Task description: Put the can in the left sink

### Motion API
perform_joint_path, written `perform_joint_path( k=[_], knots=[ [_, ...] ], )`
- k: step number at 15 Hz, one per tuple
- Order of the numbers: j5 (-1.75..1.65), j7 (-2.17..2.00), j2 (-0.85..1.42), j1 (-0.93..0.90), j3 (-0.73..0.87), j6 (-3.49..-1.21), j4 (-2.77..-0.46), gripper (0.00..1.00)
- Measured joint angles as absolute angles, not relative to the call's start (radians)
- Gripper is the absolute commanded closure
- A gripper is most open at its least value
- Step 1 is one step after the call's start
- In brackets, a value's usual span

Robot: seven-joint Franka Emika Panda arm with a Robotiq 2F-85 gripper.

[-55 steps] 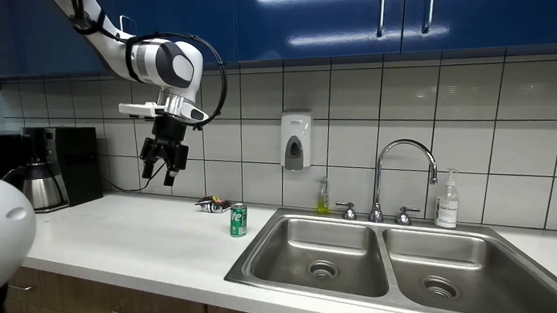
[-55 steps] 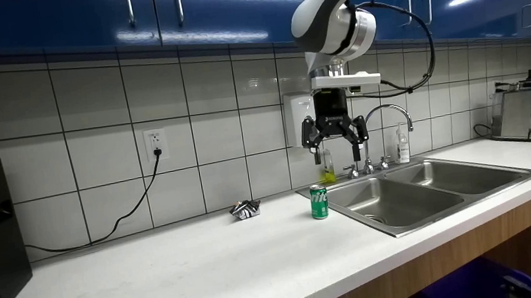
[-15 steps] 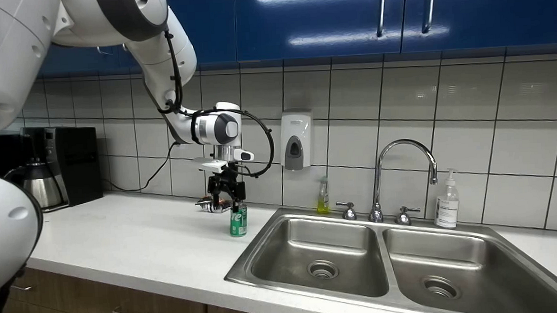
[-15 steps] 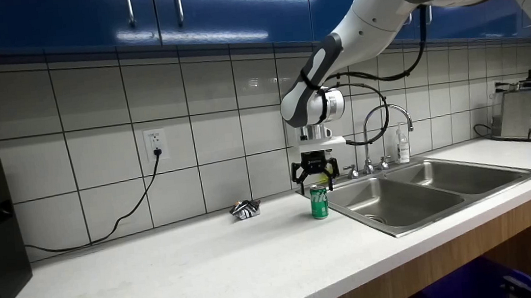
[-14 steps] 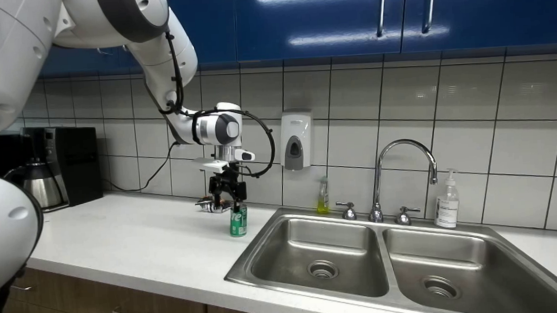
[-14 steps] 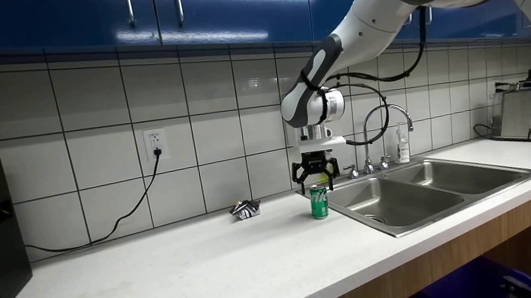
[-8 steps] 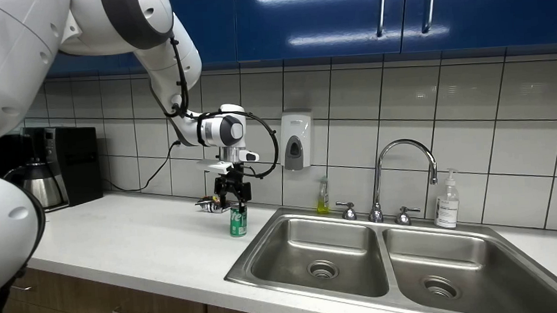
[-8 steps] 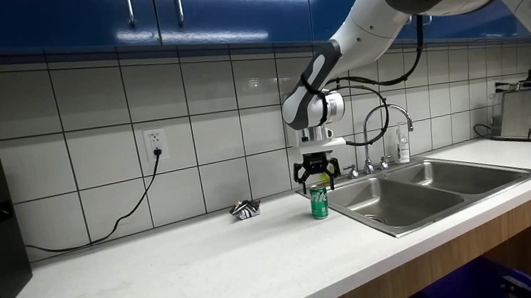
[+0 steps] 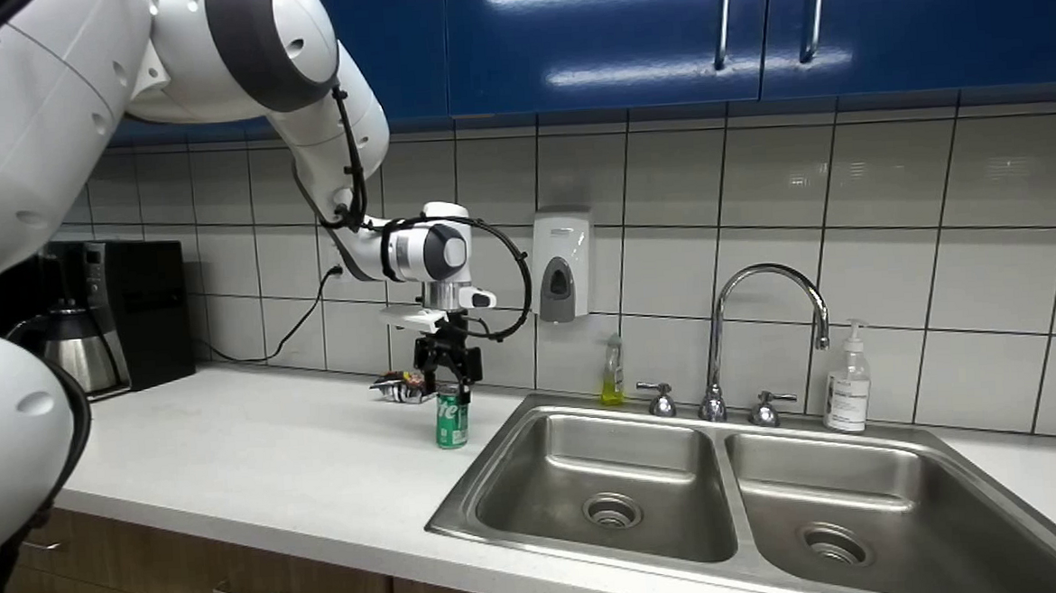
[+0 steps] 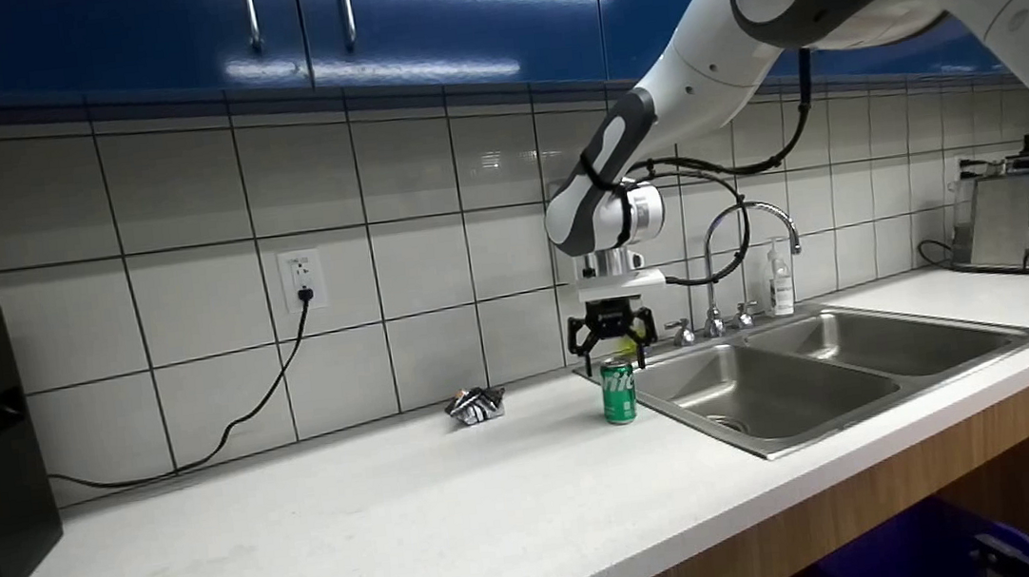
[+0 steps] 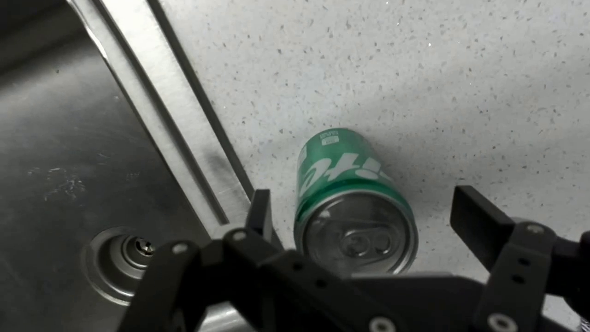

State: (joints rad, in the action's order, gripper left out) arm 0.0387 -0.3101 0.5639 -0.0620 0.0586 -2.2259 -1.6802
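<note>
The green can (image 9: 452,424) with a silvery top stands upright on the counter beside the left sink (image 9: 539,504). It also shows in an exterior view (image 10: 620,399) and in the wrist view (image 11: 339,159). My gripper (image 9: 448,393) is open, pointing down over the can, with fingertips near the height of its top. In an exterior view the gripper (image 10: 616,368) has one finger to each side of the can's top. In the wrist view the gripper (image 11: 362,207) shows gaps on both sides of the can, the left gap smaller. The left sink (image 10: 759,387) holds nothing visible.
A crumpled snack wrapper (image 10: 476,405) lies near the tiled wall. A yellow-green soap bottle (image 9: 613,378), the faucet (image 9: 766,270) and a pump bottle (image 9: 848,388) stand behind the sink. The adjoining basin (image 9: 938,528) lies beyond the divider. A coffee maker (image 9: 145,312) stands at the counter's far end.
My gripper has come down from high above the counter to the can's top. In the last second it has shifted slightly over the can, fingers staying open. The can has not moved.
</note>
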Motion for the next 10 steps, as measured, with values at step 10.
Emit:
perform_joint_path(
  k=[10],
  knots=[
    [0.039,-0.317,0.614,-0.064,0.074,-2.212,-1.625,0.35]
  ],
)
